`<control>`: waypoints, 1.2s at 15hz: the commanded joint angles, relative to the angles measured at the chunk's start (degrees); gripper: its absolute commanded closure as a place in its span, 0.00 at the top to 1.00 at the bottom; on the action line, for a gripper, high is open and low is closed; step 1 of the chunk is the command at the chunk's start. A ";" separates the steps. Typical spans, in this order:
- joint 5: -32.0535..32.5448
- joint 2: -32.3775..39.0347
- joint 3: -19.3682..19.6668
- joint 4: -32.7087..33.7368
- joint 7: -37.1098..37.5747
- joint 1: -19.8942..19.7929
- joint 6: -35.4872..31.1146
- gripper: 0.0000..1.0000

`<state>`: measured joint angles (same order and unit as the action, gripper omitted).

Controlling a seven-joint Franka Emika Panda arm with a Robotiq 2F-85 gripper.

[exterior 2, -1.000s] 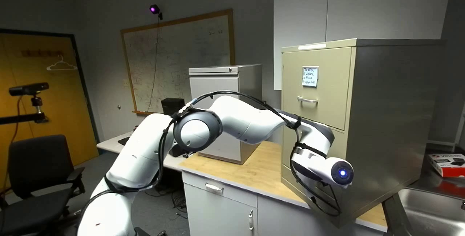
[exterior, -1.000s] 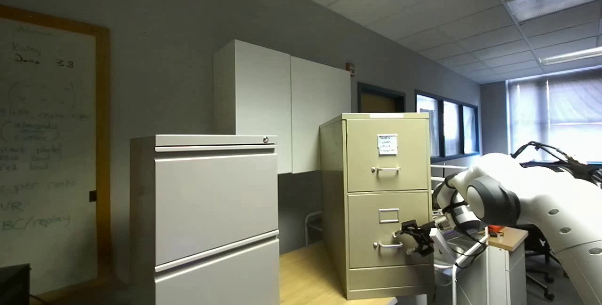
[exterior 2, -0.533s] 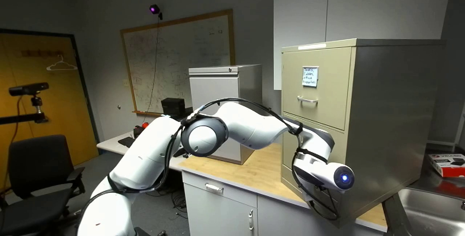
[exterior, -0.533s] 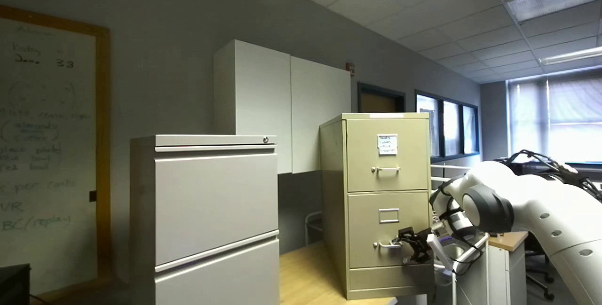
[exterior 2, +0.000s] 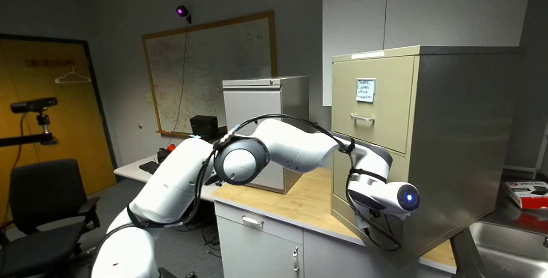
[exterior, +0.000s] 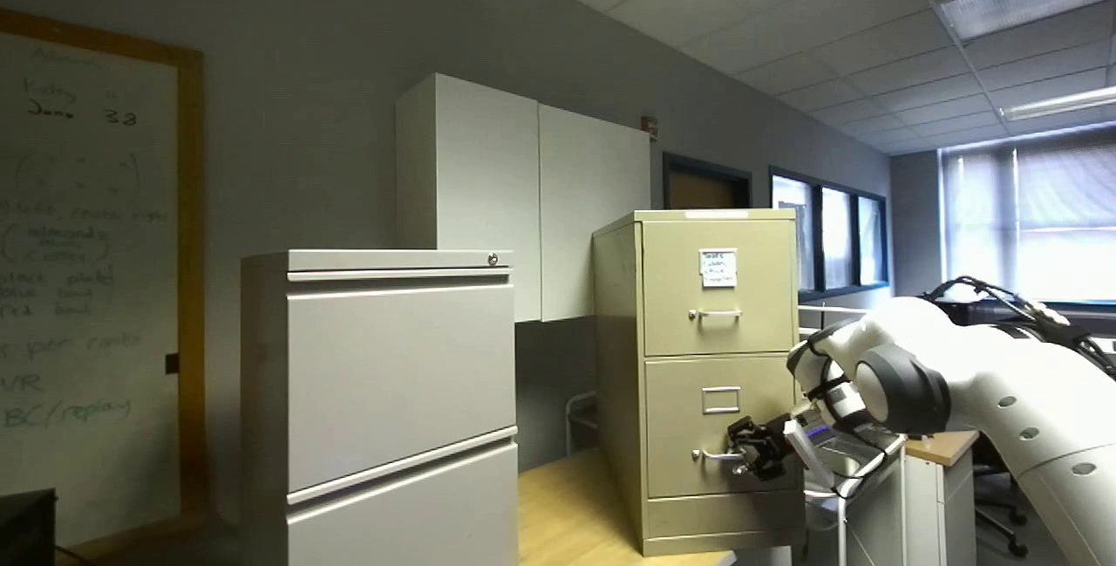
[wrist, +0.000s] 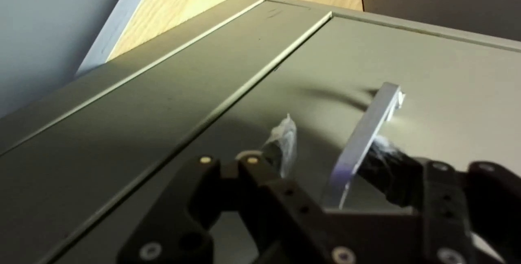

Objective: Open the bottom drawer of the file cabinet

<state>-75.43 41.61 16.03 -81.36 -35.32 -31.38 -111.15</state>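
The file cabinet (exterior: 619,339) is tall and tan, with its drawers flush in both exterior views. Its bottom drawer (exterior: 676,409) is closed and has a bare label holder and a silver handle (exterior: 717,456). My gripper (exterior: 738,447) reaches in from the right at that handle's right end. In the wrist view the handle (wrist: 368,123) runs slantwise between the jaws. One white-wrapped fingertip (wrist: 287,138) stands apart from it; the opposite finger (wrist: 390,164) lies close against or just behind it. The jaws are partly closed, a gap still showing. My arm hides them in an exterior view.
A light-grey cabinet (exterior: 401,374) stands to the left on the wooden counter (exterior 2: 295,198). The white cupboard (exterior: 593,208) hangs on the wall behind. A sink (exterior 2: 498,243) and a red-and-white box (exterior 2: 528,192) are beside the file cabinet. A white-framed cart (exterior: 841,505) stands near my wrist.
My gripper has come down and leftward onto the bottom drawer's handle, the arm's elbow sinking with it. Its fingers have drawn closer together. The drawer has not moved.
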 commanded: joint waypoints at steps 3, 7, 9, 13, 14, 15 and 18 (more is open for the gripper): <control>7.38 -2.57 -0.65 2.06 8.43 1.35 0.78 0.01; 13.40 -5.10 -0.92 -0.13 10.96 3.58 1.09 0.02; 15.07 -6.59 -1.36 -2.64 11.97 4.45 -0.81 0.03; 16.07 -10.79 -0.61 -11.53 9.15 8.31 -6.82 0.03; 16.40 -11.68 -0.68 -13.45 7.61 8.68 -8.60 0.03; 17.60 -12.59 -2.69 -14.90 6.49 7.45 -10.58 0.03; 18.13 -13.78 -4.38 -17.74 3.36 7.34 -15.69 0.03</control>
<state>-60.46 34.52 14.28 -87.93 -26.72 -24.81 -128.61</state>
